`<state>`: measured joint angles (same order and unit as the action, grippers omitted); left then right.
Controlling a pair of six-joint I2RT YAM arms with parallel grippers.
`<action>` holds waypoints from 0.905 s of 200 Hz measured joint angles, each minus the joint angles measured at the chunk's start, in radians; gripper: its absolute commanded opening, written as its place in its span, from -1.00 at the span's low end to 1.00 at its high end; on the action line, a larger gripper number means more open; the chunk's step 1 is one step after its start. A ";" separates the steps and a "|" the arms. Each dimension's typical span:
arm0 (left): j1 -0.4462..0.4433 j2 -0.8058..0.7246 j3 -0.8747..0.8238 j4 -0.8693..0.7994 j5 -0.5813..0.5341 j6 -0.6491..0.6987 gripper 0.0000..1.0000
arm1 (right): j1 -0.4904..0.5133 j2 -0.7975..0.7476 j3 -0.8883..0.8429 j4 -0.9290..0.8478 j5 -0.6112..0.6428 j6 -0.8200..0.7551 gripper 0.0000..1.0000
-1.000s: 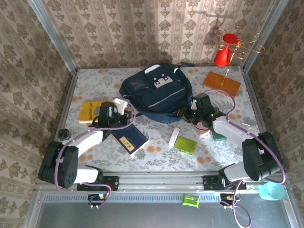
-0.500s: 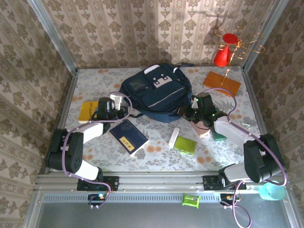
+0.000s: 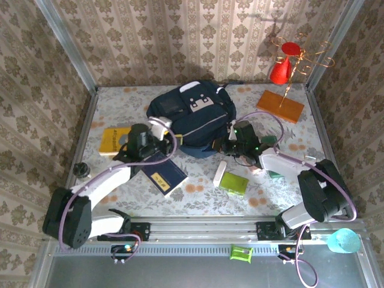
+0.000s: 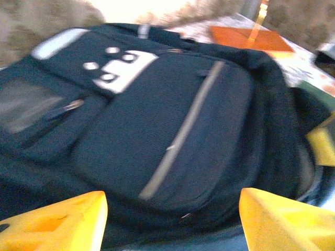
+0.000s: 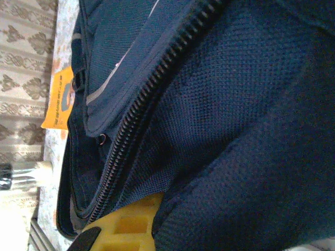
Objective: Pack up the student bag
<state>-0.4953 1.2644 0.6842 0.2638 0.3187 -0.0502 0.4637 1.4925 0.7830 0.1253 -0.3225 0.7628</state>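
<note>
On the table (image 3: 252,198): student bag (image 3: 192,114) lies centre-rear.
Left gripper (image 4: 172,203): jaws apart, facing the bag's front.
Right gripper (image 3: 221,146): clamped on bag fabric by the zipper (image 5: 141,104).
Advice: we want the fabric taut before unzipping.

Finding: student bag (image 5: 235,104) is coarse woven cloth, matt; its zip (image 5: 133,107) teeth look dark moulded plastic. Fingers (image 4: 57,222) of left gripper (image 4: 172,230): yellow plastic, smooth.

The large navy fabric backpack (image 3: 192,117) bore a white patch (image 3: 198,102) and thin pale stripe (image 4: 180,133); the grey desk (image 3: 120,105) was floral-patterned.
</note>
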 measured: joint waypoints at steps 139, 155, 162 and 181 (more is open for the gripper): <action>-0.105 0.232 0.187 -0.203 0.034 0.126 0.40 | -0.058 -0.171 -0.013 -0.226 0.314 -0.084 0.36; -0.106 0.232 0.176 -0.204 0.023 0.125 0.39 | -0.064 -0.128 0.034 -0.243 0.337 -0.103 0.31; -0.106 0.232 0.173 -0.204 0.019 0.125 0.39 | -0.066 -0.105 0.056 -0.245 0.344 -0.113 0.30; -0.106 0.229 0.166 -0.204 0.011 0.125 0.39 | -0.076 -0.046 0.115 -0.258 0.356 -0.133 0.27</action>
<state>-0.6010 1.4929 0.8501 0.0597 0.3294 0.0750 0.3882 1.4467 0.8982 -0.1326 0.0338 0.6296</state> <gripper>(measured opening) 0.697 0.645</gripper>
